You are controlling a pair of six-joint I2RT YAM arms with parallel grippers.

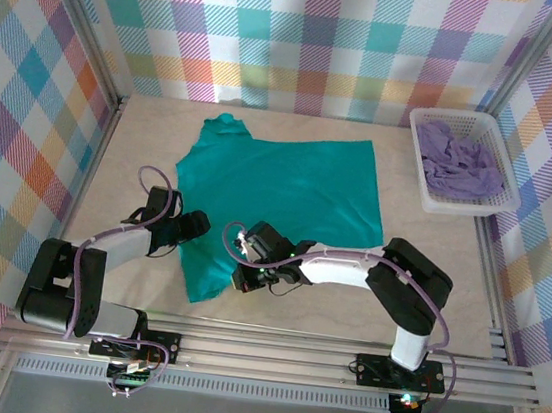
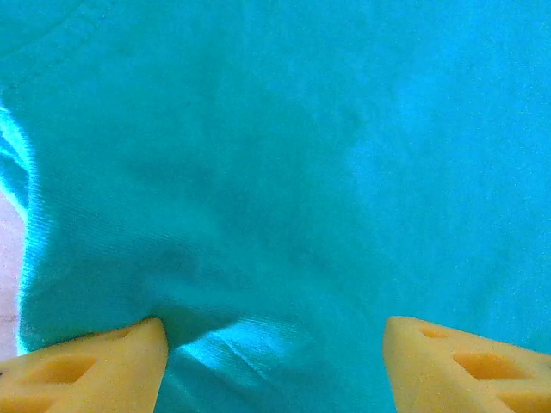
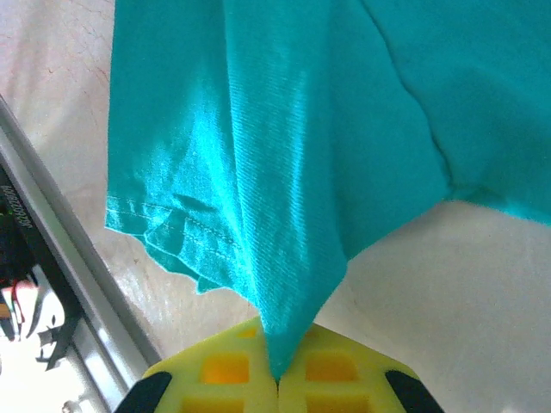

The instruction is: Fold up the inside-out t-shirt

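The inside-out t-shirt (image 1: 289, 183) lay spread over the middle of the table (image 1: 431, 256). One sleeve pointed toward 11 o'clock, and a narrower flap trailed down toward 7 o'clock.

The left gripper (image 2: 274, 335) sat on the shirt's 8 o'clock edge. Its yellow fingers (image 2: 95, 366) were spread apart with their tips on the cloth, holding nothing, and a small shiny wrinkle lay between them.

The right gripper (image 3: 277, 377) was at the shirt's 6 o'clock hem. Its jaws were pinched together on a point of fabric that rose into a tent, with the stitched hem beside it at 9 o'clock.

At 2 o'clock, well apart from the shirt, a white basket (image 1: 455, 201) held a crumpled lavender garment (image 1: 458, 163). An aluminium rail (image 1: 338, 360) ran along the near edge at 6 o'clock, just behind the right gripper. Plaid walls (image 1: 308, 29) closed off 9, 12 and 3 o'clock. The left forearm crossed the bare table left of the shirt, the right one below it, and the right wrist covered part of the lower hem.
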